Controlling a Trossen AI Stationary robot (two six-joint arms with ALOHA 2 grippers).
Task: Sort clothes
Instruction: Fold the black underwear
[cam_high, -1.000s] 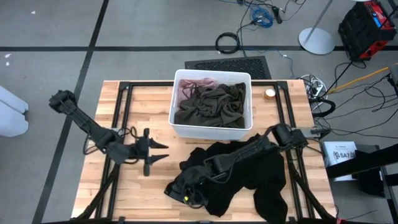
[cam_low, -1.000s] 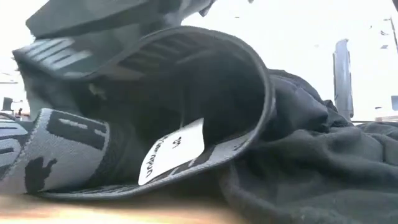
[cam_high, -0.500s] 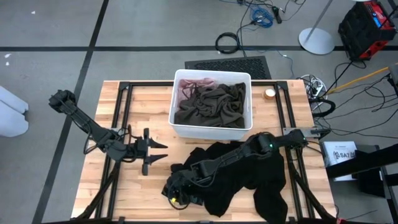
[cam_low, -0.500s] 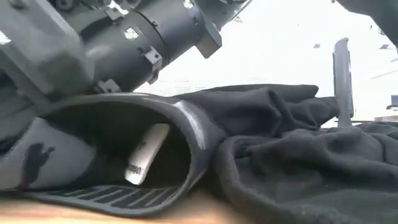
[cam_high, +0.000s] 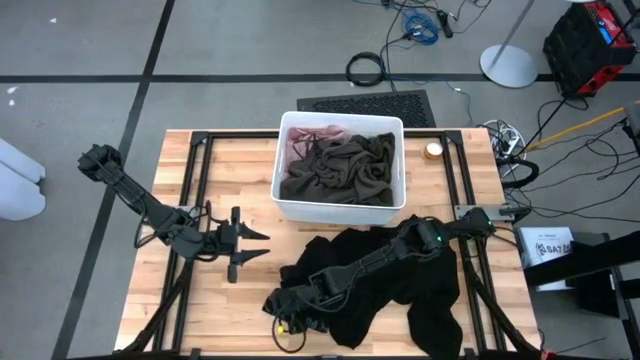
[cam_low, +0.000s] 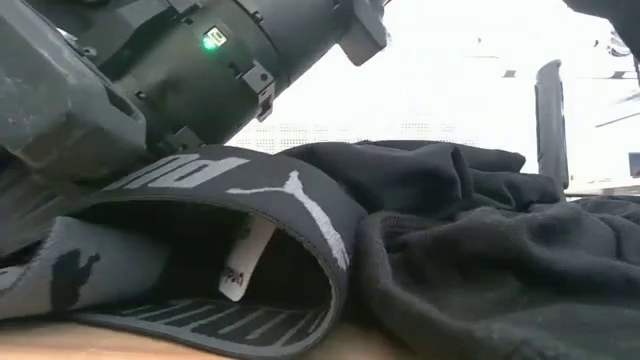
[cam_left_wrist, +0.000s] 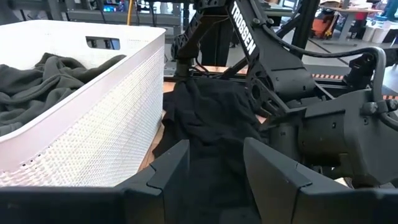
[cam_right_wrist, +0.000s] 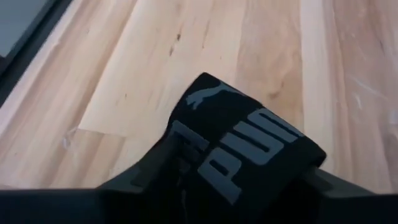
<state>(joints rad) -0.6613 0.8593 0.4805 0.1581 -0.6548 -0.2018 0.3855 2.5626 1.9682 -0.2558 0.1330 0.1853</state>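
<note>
A black garment (cam_high: 400, 290) lies spread on the table's near right part, and its grey-lettered waistband (cam_low: 250, 185) stands as an open loop with a white label (cam_low: 240, 265) inside. My right gripper (cam_high: 288, 312) reaches low across the garment to its near left end and is closing on that waistband. My left gripper (cam_high: 250, 245) hovers open left of the white bin (cam_high: 340, 212), holding nothing. An olive-green garment (cam_high: 345, 170) and a bit of pink cloth (cam_high: 305, 138) lie in the bin. My right gripper (cam_right_wrist: 239, 180) has the lettered waistband (cam_right_wrist: 249, 137) of the black garment between its two fingers, coming at it slanting down from the table's right. The band pokes out past the fingers. The loop's lower part (cam_low: 200, 320) rests on the table.
Black frame rails (cam_high: 200, 170) run along the tabletop on both sides of the bin. A small round object (cam_high: 433, 150) sits at the far right beside the bin. Bare wood (cam_high: 220, 310) shows at the near left.
My right gripper has come down and toward the table's near left corner with the waistband. The waistband loop, standing taller a second ago, now sits low with its lower part on the table, under the gripper.
</note>
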